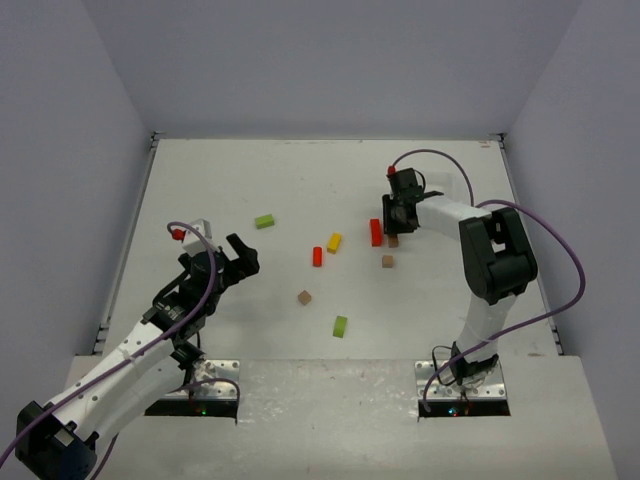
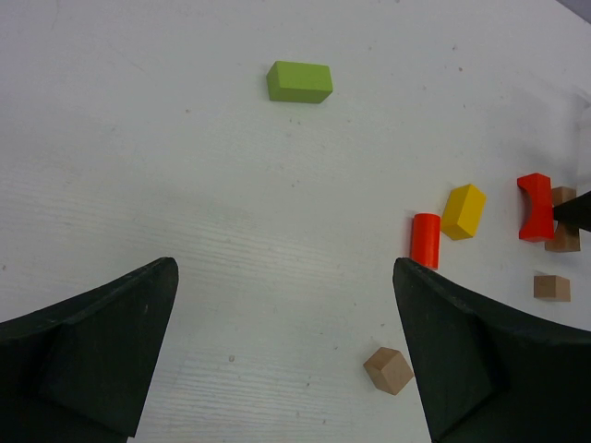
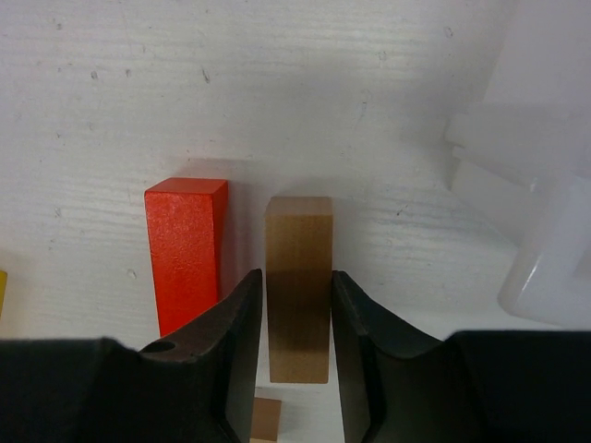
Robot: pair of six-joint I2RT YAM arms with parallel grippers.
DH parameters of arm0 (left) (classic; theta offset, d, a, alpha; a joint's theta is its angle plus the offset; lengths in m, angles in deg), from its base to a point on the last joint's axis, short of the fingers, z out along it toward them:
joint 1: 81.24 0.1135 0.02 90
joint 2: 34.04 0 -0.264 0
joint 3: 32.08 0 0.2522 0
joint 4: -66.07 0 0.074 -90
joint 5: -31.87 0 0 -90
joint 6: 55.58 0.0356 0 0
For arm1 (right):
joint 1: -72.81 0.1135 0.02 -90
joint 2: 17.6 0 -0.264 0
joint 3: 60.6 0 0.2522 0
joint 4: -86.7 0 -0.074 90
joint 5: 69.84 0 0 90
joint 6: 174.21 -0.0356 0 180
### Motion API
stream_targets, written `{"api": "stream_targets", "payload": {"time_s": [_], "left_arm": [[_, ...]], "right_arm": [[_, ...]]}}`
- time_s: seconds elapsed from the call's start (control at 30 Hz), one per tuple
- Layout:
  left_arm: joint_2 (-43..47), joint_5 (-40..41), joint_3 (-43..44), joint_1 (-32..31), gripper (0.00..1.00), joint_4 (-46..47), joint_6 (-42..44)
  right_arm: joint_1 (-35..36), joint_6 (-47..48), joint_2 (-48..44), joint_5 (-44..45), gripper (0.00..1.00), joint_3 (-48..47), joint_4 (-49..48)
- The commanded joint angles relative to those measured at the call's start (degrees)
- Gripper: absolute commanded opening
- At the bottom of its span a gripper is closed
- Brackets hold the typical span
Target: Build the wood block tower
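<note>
The wood blocks lie loose on the white table (image 1: 220, 180), with no stack standing. My right gripper (image 1: 400, 215) is slightly open around a plain brown bar (image 3: 298, 277), its jaws along the bar's two long sides. A red bar (image 3: 185, 249) stands close on the left of the brown bar, also seen from above (image 1: 376, 232). My left gripper (image 1: 240, 258) is open and empty, wide apart in the left wrist view (image 2: 284, 268). A brown cube (image 2: 389, 370) sits by the left gripper's right finger. A red cylinder (image 2: 426, 240), a yellow block (image 2: 464, 211) and a lime green block (image 2: 299, 81) lie farther off.
Another green block (image 1: 340, 326) lies near the front middle. A brown cube (image 1: 387, 261) sits just in front of the right gripper. Grey walls close the table on three sides. A pale white shape (image 3: 545, 231) fills the right of the right wrist view.
</note>
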Motion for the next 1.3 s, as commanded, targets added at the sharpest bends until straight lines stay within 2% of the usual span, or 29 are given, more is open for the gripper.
{"api": "stream_targets", "payload": {"time_s": [0.0, 0.23, 0.33, 0.4, 0.87, 1.0, 1.27], "left_arm": [[0.5, 0.6, 0.0, 0.4, 1.0, 2.0, 0.7], [0.7, 0.4, 0.1, 0.4, 1.0, 1.8, 0.7], [0.8, 0.5, 0.1, 0.5, 1.0, 1.8, 0.7], [0.8, 0.4, 0.1, 0.4, 1.0, 1.8, 0.7], [0.8, 0.3, 0.1, 0.4, 1.0, 1.7, 0.9], [0.9, 0.2, 0.1, 0.4, 1.0, 1.8, 0.8], [0.4, -0.3, 0.0, 0.4, 1.0, 2.1, 1.2]], "right_arm": [[-0.2, -1.4, 0.7, 0.2, 0.4, -2.9, 0.2], [-0.2, -3.2, 2.3, 1.0, 0.37, -4.8, 1.5], [-0.2, -4.1, 2.5, 2.3, 0.28, -5.2, 1.8], [-0.2, -4.9, 3.1, 3.6, 0.26, -6.2, 2.9], [-0.1, -5.8, 5.2, 2.9, 0.31, -8.5, 3.6], [-0.1, -6.1, 5.1, 3.7, 0.38, -8.6, 4.1], [-0.1, -5.6, 2.1, 5.0, 0.45, -10.4, 6.8]]}}
